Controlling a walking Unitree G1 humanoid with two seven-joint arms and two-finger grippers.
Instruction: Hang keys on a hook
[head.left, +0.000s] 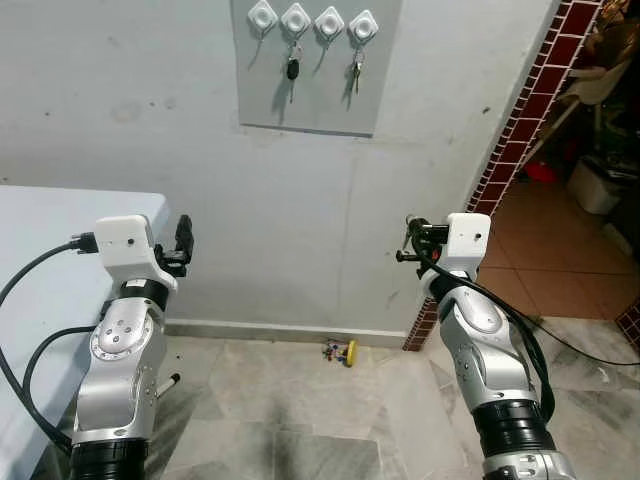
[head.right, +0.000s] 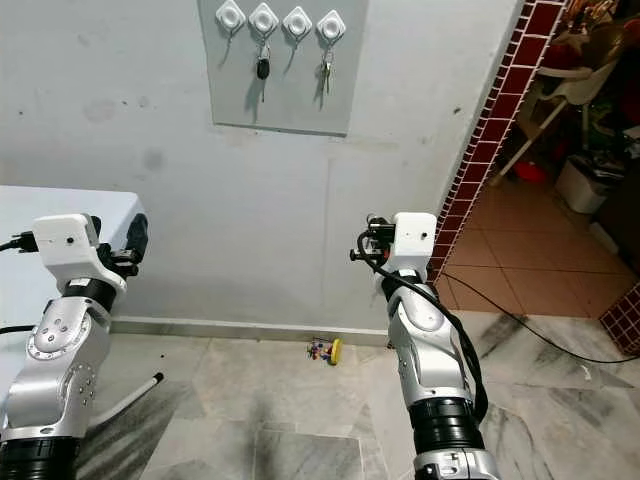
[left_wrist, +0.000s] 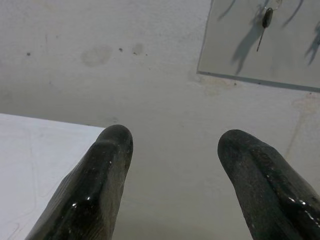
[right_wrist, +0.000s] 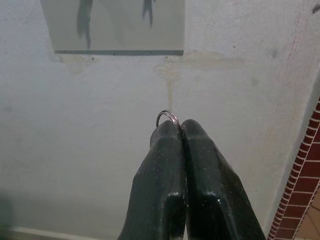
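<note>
Right gripper (right_wrist: 181, 131) is pinching fully closed on a thin metal key ring (right_wrist: 167, 118), its loop poking out just past the fingertips. Left gripper (left_wrist: 172, 145) is sitting wide open, holding nothing. Hook board (head.left: 310, 70) is hanging on the wall at 12 o'clock, well apart; hooks (head.left: 329, 22) at first and third slots look free. Ring reads as light, stiff, slippery steel: keeping the grip low so the exposed loop is clearing the hook.
</note>
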